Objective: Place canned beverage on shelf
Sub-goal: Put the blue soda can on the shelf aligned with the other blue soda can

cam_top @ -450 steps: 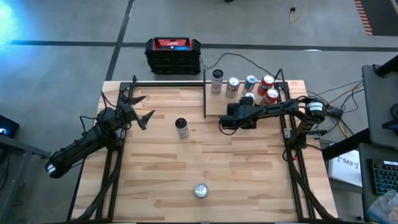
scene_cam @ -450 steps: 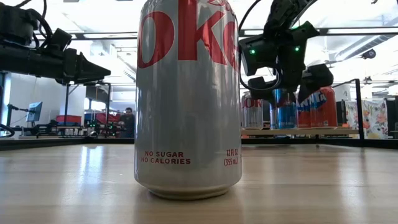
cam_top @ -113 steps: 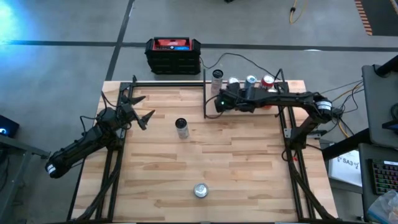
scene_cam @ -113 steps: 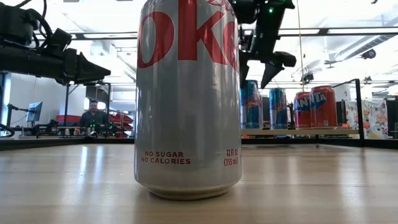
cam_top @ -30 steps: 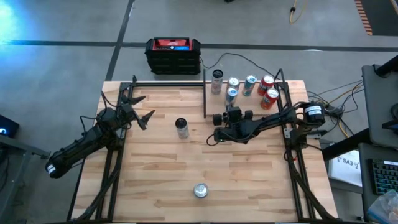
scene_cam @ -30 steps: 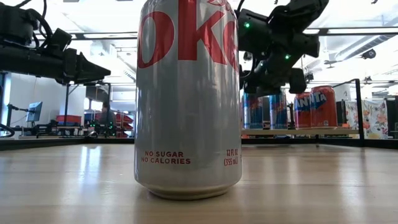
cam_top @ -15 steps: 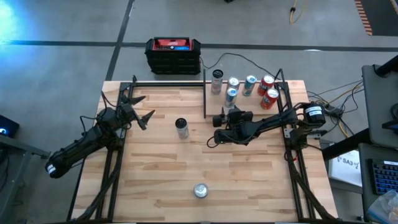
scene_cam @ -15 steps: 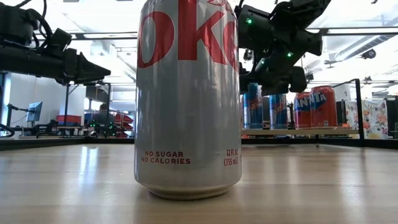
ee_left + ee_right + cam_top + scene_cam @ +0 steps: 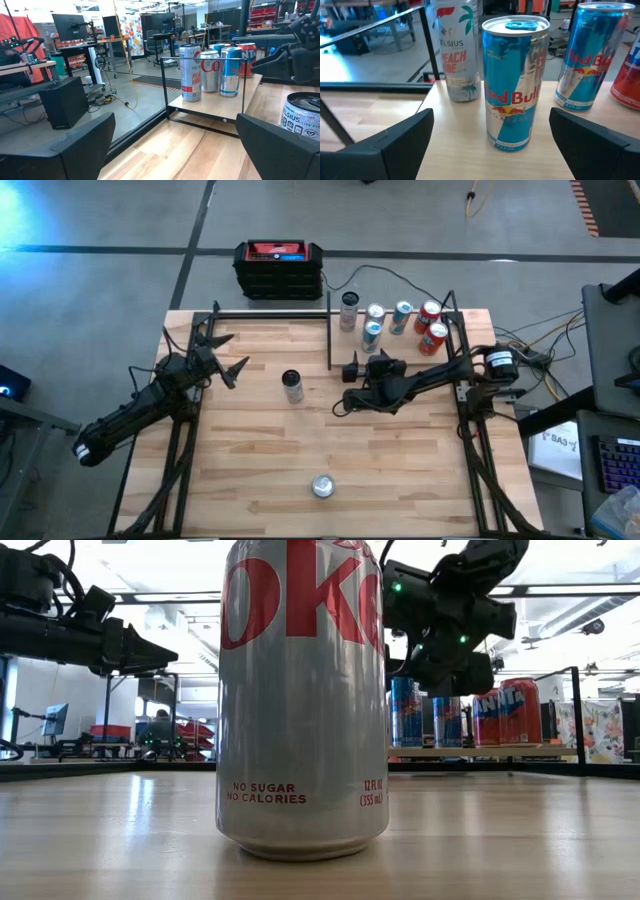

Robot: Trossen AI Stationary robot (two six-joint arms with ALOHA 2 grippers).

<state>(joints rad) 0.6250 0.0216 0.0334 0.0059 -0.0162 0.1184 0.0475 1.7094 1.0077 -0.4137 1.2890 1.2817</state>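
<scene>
The shelf, a small light wood board edged by black rods, stands at the table's far right and carries several upright cans. The nearest of them is a blue Red Bull can, which also shows in the high view. My right gripper is open and empty just on the near side of the shelf, facing this can. A silver Celsius can stands on the table's middle. A Diet Coke can stands near the front edge. My left gripper is open and empty at the far left.
A white Celsius can, a second Red Bull can and red cans stand on the shelf. A black rod frame rises at the shelf's left side. A black and red box sits behind the table.
My right gripper has shifted a little toward the table's left in front of the shelf and has stayed open. The nearest Red Bull can now stands further left on the shelf; the other cans have kept still.
</scene>
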